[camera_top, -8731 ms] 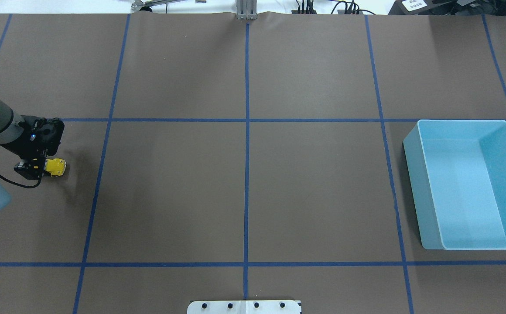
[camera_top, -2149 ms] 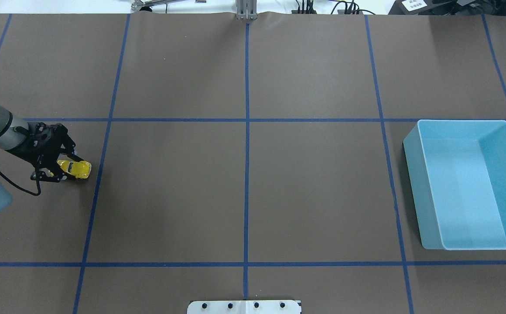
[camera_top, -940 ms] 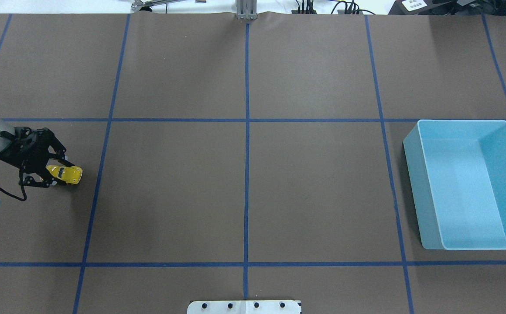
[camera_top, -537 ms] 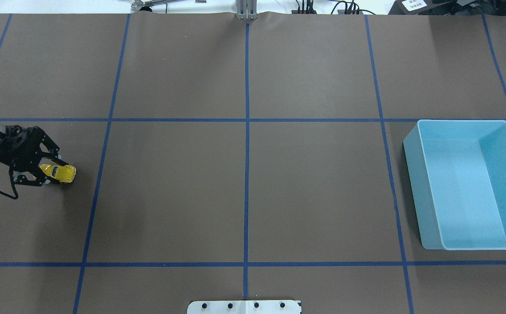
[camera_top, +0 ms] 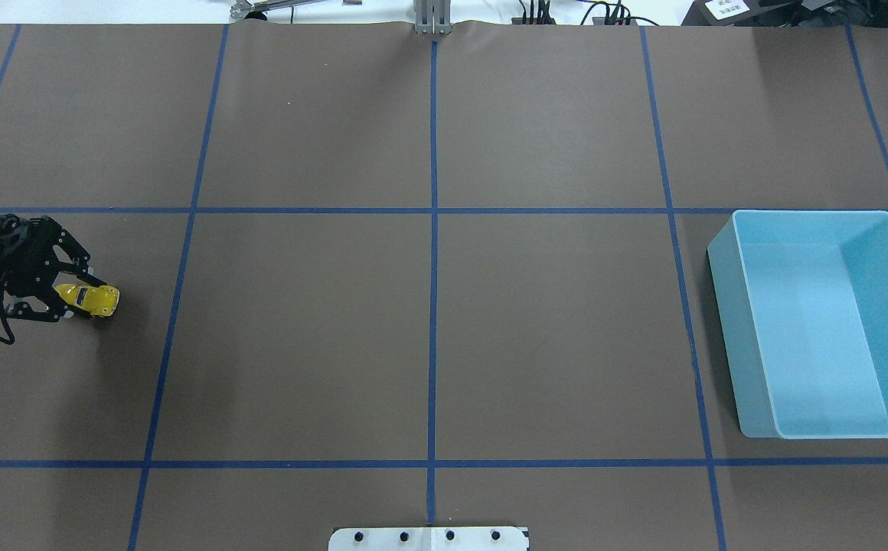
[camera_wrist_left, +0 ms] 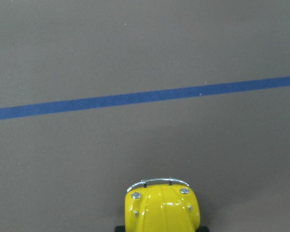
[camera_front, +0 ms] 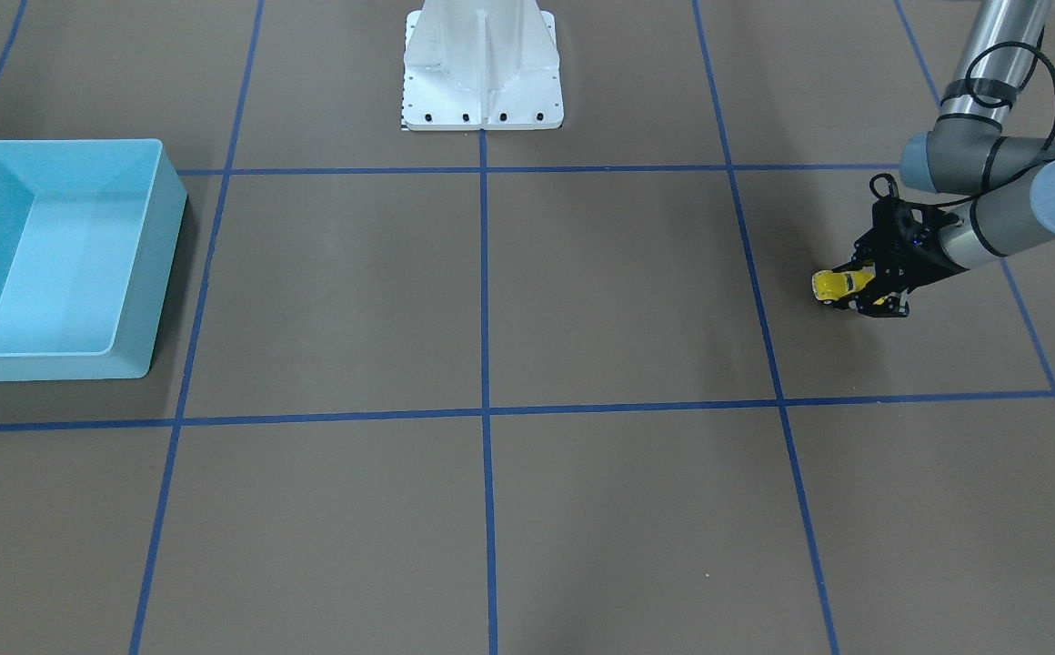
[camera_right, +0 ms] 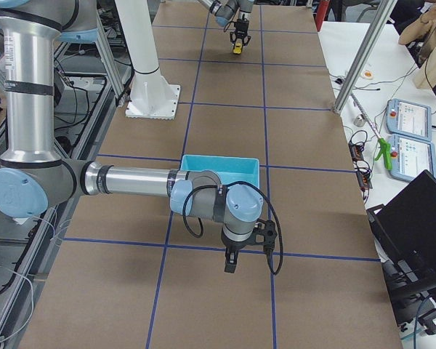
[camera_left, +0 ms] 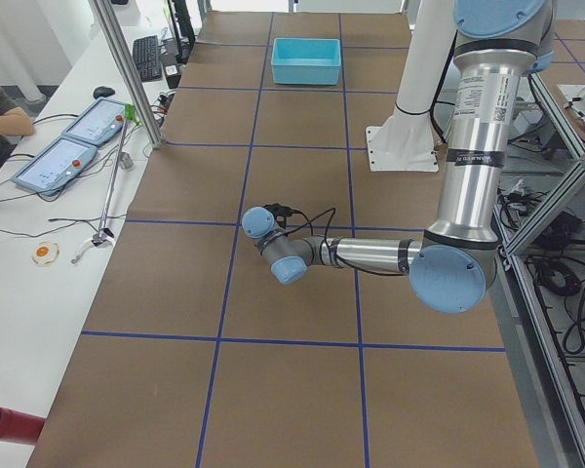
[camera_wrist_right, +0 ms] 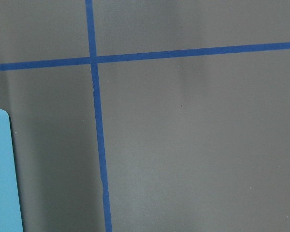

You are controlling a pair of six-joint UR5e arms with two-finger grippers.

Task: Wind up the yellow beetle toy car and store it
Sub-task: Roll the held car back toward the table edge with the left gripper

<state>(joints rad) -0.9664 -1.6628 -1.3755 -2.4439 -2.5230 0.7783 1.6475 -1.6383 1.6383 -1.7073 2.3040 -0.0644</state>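
1. We see the left hand (camera_top: 69, 299) low over the table (camera_top: 551, 329), near the table's end on the robot's left, its two fingers closed on the rear of the yellow beetle toy car (camera_top: 96, 299).
2. The car's nose points away from the hand, toward the middle of the table; in the left wrist view its yellow bonnet and pale bumper (camera_wrist_left: 158, 182) face a blue tape line (camera_wrist_left: 145, 96).
3. We cannot tell whether its wheels touch the table.
4. The blue bin (camera_top: 727, 321) stands open at the opposite end of the table, well apart from the car.
5. The right hand (camera_right: 230, 262) hangs pointing down just beside the bin, on the operators' side; it is wide open.
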